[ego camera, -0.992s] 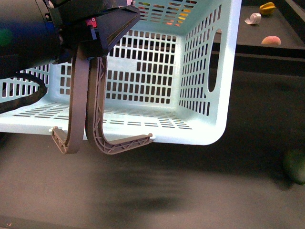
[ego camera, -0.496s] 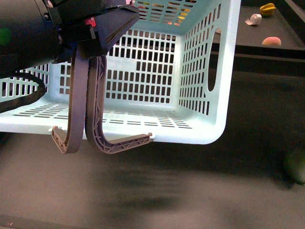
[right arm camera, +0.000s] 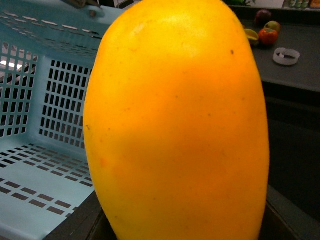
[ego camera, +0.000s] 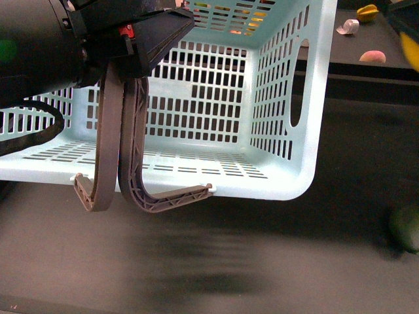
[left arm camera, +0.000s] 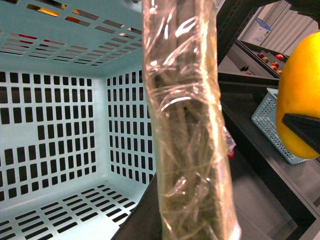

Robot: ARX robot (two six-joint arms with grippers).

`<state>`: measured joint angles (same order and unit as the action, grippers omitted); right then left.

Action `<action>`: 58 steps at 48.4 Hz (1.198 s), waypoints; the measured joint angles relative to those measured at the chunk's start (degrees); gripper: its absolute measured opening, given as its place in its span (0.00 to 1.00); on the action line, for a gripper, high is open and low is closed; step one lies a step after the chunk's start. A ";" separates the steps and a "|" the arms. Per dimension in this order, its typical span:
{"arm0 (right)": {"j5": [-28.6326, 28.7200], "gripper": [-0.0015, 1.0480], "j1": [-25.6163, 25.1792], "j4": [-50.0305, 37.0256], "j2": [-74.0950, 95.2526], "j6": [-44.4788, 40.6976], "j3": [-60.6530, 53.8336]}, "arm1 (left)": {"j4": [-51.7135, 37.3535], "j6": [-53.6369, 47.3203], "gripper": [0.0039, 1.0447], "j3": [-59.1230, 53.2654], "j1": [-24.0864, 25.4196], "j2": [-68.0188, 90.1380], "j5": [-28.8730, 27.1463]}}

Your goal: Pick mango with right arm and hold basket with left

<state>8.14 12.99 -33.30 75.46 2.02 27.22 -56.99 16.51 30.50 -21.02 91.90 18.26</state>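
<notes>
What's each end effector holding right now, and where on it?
Left end effector: basket, by its near rim. Right end effector: mango, gripped across its side.

Finding: an indoor test bay dressed as a produce stall.

Evidence:
- A matte black worktop [ego camera: 196,268] fills the near ground.
- A raised black shelf [ego camera: 380,36] at far right carries a loose ridged yellow fruit [ego camera: 368,10] and a round pink-orange fruit [ego camera: 372,56].
- Black metal racking [left arm camera: 260,155] on the right holds a small blue perforated tray [left arm camera: 267,120].
- A large pale-blue slotted plastic basket [ego camera: 323,98] stands centre.
- Ribbed white wall panelling [left arm camera: 295,22] runs along the far side.
</notes>
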 joint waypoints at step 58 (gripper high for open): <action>-12.24 0.92 12.59 -13.64 23.43 10.84 12.85 | 0.20 -0.04 0.08 -0.33 -0.11 -0.02 0.13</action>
<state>-4.10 25.58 -46.94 98.89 12.86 40.07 -56.80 16.47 30.17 -21.12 91.88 18.39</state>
